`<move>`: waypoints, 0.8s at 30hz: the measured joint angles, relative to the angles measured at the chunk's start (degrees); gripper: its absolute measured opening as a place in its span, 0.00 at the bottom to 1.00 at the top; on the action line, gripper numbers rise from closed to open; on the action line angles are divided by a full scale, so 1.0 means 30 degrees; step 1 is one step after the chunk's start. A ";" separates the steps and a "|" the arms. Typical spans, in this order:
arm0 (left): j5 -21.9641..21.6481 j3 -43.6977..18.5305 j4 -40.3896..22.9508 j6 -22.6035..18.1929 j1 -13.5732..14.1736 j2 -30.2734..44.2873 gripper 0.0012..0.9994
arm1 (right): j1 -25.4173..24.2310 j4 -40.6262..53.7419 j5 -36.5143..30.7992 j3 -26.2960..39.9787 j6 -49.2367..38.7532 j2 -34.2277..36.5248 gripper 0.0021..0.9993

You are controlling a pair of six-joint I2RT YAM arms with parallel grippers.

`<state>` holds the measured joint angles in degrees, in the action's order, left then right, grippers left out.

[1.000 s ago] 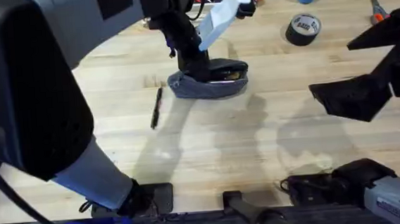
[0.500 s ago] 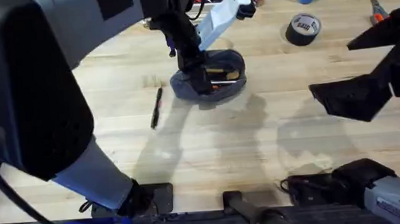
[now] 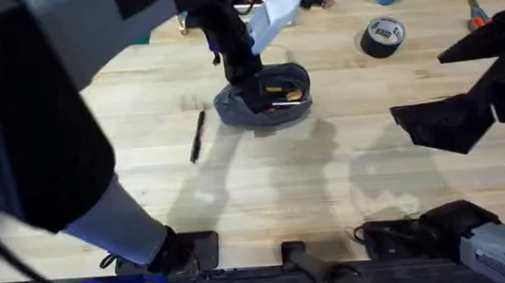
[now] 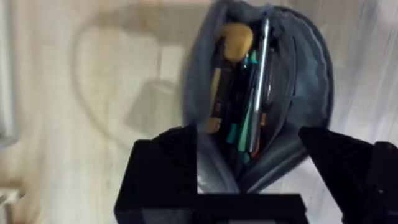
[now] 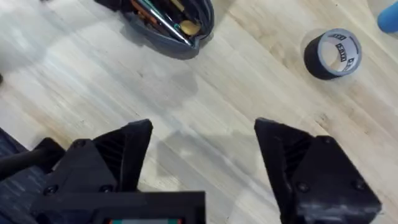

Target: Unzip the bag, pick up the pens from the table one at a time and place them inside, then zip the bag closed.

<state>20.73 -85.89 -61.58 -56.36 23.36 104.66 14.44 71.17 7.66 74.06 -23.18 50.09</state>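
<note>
The left gripper (image 3: 250,77) reaches down over the unzipped bag (image 3: 263,101) near the table's (image 3: 327,181) middle, fingers spread and empty. Its wrist view reveals pens inside (image 4: 256,93). One pen (image 3: 197,135) lies beside the bag. The right gripper (image 5: 202,155) hovers parted, empty.

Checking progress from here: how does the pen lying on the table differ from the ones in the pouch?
The slim black pen lies alone, flat on the light wooden table, left of the blue-grey fabric pouch. The packed pens sit bundled inside its open mouth. All are slim sticks.
</note>
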 joint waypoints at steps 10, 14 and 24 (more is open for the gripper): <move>-0.2399 -0.1276 -0.0255 0.6486 -0.0632 -0.4879 1.00 | 0.0000 -0.0003 0.0000 0.0000 0.0000 -0.0003 1.00; -0.3521 -0.1289 -0.1848 0.8941 -0.0710 -0.6408 1.00 | 0.0000 -0.0004 -0.0002 0.0000 0.0000 -0.0003 1.00; -0.6905 -0.1289 -0.4609 1.7554 -0.0710 -0.7036 1.00 | 0.0000 -0.0004 -0.0007 0.0000 0.0000 -0.0003 1.00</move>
<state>0.02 -89.76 -75.41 -3.70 21.23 83.55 14.44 71.16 7.64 74.06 -23.18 50.09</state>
